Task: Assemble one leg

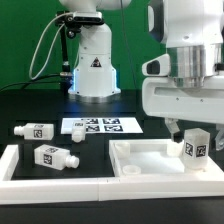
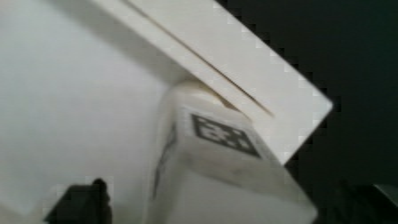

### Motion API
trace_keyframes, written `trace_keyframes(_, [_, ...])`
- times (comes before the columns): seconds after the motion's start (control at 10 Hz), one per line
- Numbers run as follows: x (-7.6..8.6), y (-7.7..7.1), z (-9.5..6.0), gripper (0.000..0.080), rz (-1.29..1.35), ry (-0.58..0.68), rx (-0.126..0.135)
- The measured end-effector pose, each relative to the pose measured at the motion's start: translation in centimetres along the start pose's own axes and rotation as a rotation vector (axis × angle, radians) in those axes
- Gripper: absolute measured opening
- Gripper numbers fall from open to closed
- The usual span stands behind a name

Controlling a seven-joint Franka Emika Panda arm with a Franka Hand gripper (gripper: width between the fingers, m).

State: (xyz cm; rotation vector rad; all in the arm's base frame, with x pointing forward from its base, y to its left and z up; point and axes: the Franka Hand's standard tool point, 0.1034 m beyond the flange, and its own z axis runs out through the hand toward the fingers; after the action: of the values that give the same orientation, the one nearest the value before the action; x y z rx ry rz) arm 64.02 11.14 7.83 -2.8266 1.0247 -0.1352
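My gripper (image 1: 196,134) is open around a leg (image 1: 197,144), a stubby white block with a black-and-white tag. The leg stands upright over the near right corner of the large flat white panel (image 1: 146,160). In the wrist view the leg (image 2: 221,150) runs from between my dark fingers (image 2: 80,202) to the panel's (image 2: 89,90) raised rim near a corner. Its peg end is hidden there. Three more legs lie on the table at the exterior view's left, one (image 1: 34,130) in front of the other two.
The marker board (image 1: 100,126) lies flat behind the panel. A white raised border (image 1: 12,166) runs along the front and left of the work area. The arm's base (image 1: 92,65) and cables stand at the back.
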Motion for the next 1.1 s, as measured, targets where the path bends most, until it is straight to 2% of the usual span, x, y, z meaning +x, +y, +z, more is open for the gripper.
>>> trace_keyframes(0.1, [-0.07,-0.09,-0.05,0.0641,-0.130,0.001,-0.001])
trace_keyframes(0.5, [0.05,0.15,0.13,0.0649,-0.349,0.000,-0.007])
trace_keyframes(0.7, [0.00,-0.52,0.31,0.0649,-0.870,0.001,-0.063])
trace_keyframes(0.8, [0.09,-0.39,0.55,0.0649,-0.945,-0.007,-0.064])
trace_keyframes(1.0, [0.15,-0.36,0.55,0.0632,-0.895,-0.004,-0.065])
trace_keyframes(1.1, [0.14,-0.35,0.57,0.0455,-0.866,-0.003,-0.064])
